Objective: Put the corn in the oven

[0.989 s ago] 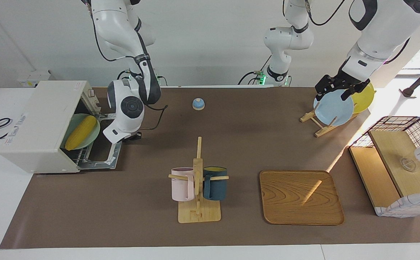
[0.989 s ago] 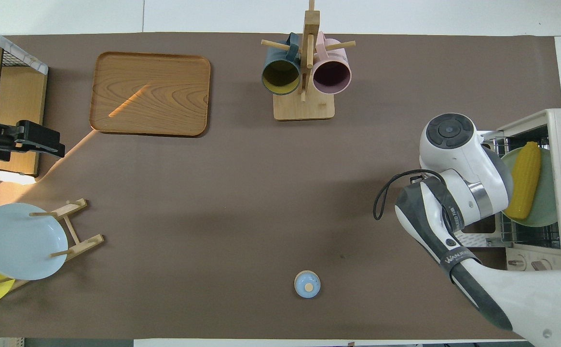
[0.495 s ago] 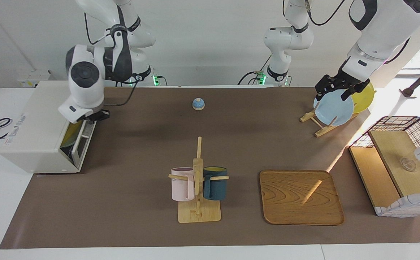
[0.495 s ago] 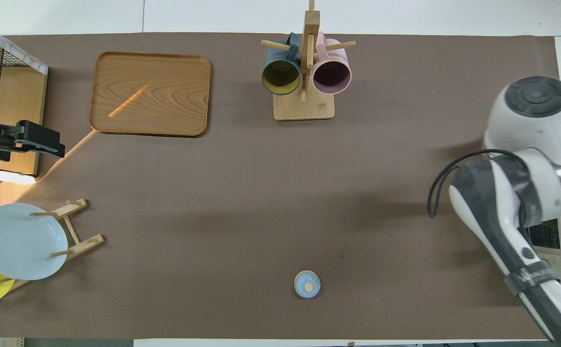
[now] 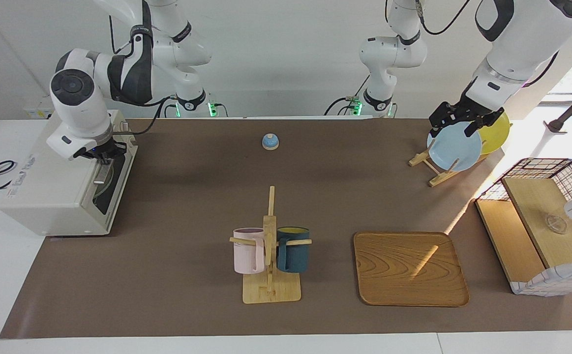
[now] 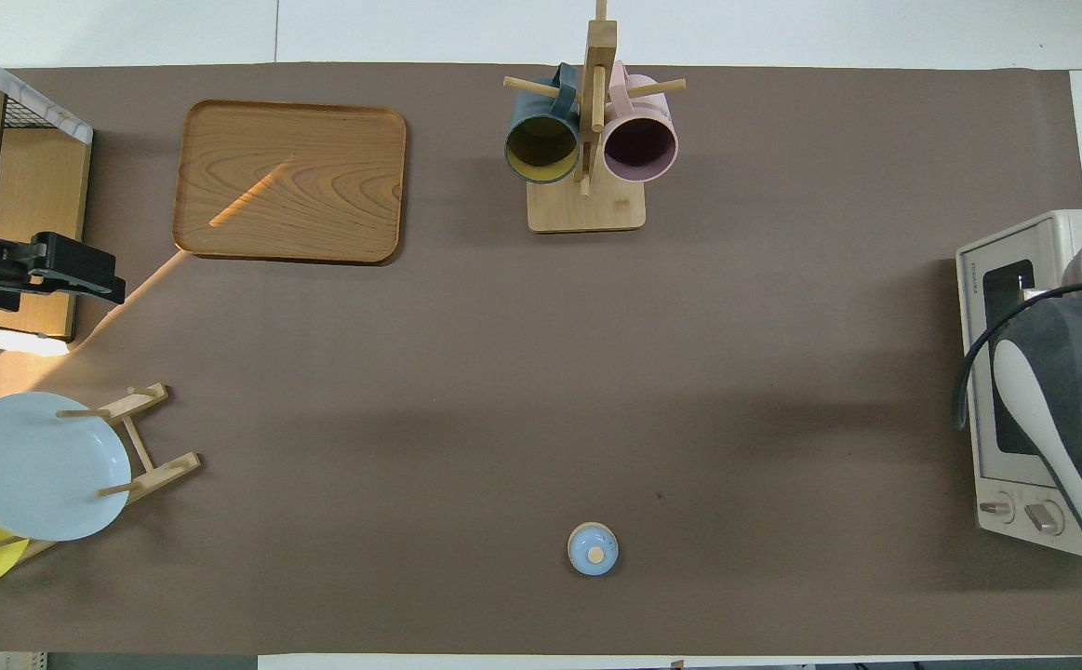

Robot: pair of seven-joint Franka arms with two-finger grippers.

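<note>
- Brown mat, oven (image 5: 54, 184) at right arm's end, door up; corn not visible, presumably inside.
- Right gripper (image 5: 103, 156) at door handle; finger state unclear.
- Left gripper (image 5: 455, 120) waits open high over table.

Lots of open mat in the middle, clutter only round the edges

Using the mug rack (image 5: 270, 246) as the landmark: bare mat lies between it and the robots, with just a small blue bell (image 5: 270, 141) there. A wooden tray (image 5: 410, 268) sits beside it toward the left arm's end; the oven (image 5: 64, 179), door up, stands well apart at the right arm's end.
</note>
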